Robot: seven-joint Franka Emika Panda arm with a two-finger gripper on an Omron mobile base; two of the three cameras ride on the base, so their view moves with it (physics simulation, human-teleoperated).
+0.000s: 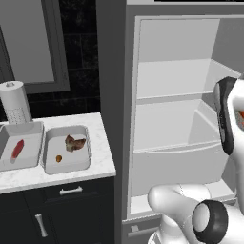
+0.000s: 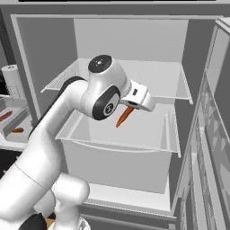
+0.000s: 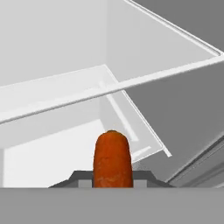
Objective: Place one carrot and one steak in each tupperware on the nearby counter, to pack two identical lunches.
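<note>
While the arm reaches into the open fridge (image 2: pixel 130 67), the gripper (image 3: pixel 112 177) is clamped on a carrot (image 2: pixel 124 116), held in the air above a fridge shelf (image 2: pixel 134 130). On the counter (image 1: pixel 102 159), the left tupperware (image 1: pixel 28 131) holds the red steak (image 1: pixel 17 149). The right tupperware (image 1: pixel 66 167) holds the brown steak (image 1: pixel 75 142) and a second carrot (image 1: pixel 58 158).

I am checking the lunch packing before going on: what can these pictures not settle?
- Fingers: hand view, mostly hidden behind the carrot.
- Left tupperware: left base view, cut off by the picture's edge.
- Gripper: right base view, its grip on the carrot hidden by the hand.
</note>
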